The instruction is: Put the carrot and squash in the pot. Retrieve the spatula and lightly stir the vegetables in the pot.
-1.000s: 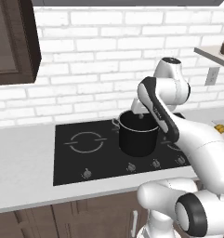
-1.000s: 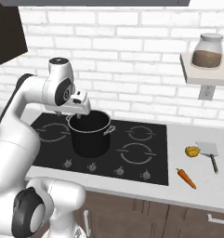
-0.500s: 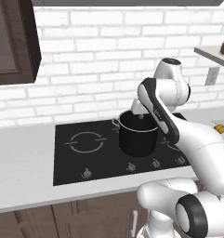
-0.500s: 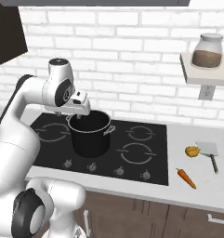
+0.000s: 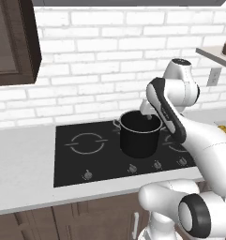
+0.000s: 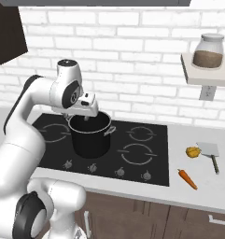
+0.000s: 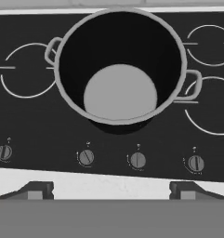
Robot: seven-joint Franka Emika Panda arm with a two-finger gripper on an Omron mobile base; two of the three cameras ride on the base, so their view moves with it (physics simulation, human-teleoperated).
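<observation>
The black pot [image 5: 139, 143] stands on the front middle burner of the cooktop, and in the hand view the pot [image 7: 122, 42] is empty down to its grey bottom. My gripper [image 7: 111, 190] hovers on the near side of the pot, well above the height of its rim, open, with nothing between its widely spread fingertips [image 7: 36, 190]. From the right base view the gripper [image 6: 86, 118] hangs in front of the pot [image 6: 90, 142]. On the counter right of the cooktop lie the orange carrot [image 6: 187, 179], the yellow squash [image 6: 193, 151] and the spatula [image 6: 211, 154]. The squash [image 5: 222, 127] peeks in at the right edge of the left base view.
The black cooktop [image 6: 142, 154] has several burners and a row of knobs [image 7: 137, 160] along its front. A wall shelf [image 6: 205, 74] with a jar [image 6: 208, 50] hangs above the right counter. A dark cabinet [image 5: 13, 42] is mounted at the upper left.
</observation>
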